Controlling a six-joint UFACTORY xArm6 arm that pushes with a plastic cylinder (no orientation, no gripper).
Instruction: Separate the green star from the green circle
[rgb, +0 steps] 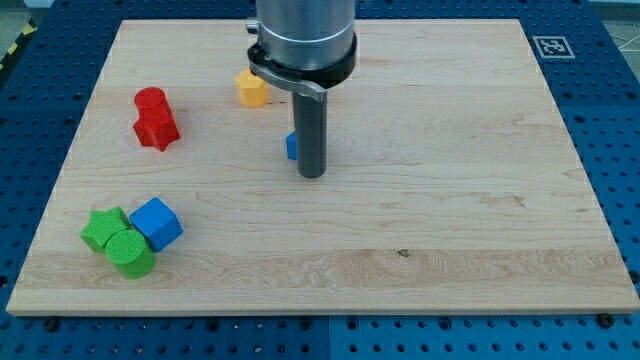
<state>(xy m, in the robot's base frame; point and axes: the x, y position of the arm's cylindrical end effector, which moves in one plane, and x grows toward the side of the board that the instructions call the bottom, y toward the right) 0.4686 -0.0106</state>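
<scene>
The green star (101, 229) lies near the board's lower left corner, and the green circle (130, 252) is pressed against it on its lower right side, so the two are touching and the separation is judged not yet begun. A blue cube (156, 223) sits just beside both, touching or nearly touching the circle on its upper right and close to the star's right edge. Well apart, toward the view's top left, a red cylinder-like block (150, 100) is seen with a second red block (157, 129) of unclear shape directly below and against it. A yellow block (252, 88) is found near the top centre, partly hidden by the arm's housing. My tip (312, 174) is planted near the middle of the wooden board (480, 200), with a small blue block (291, 146) half hidden just to the left of the rod. No jaws are carried by this arm; only a rod is fitted, so nothing can be held. The approach step is judged to be in hand: the tip is far from the green pair. The next move would call for the tip to be brought down and leftward to the seam between star and circle, kept clear of the blue cube, so that one green block is pushed away without the other being dragged along.
</scene>
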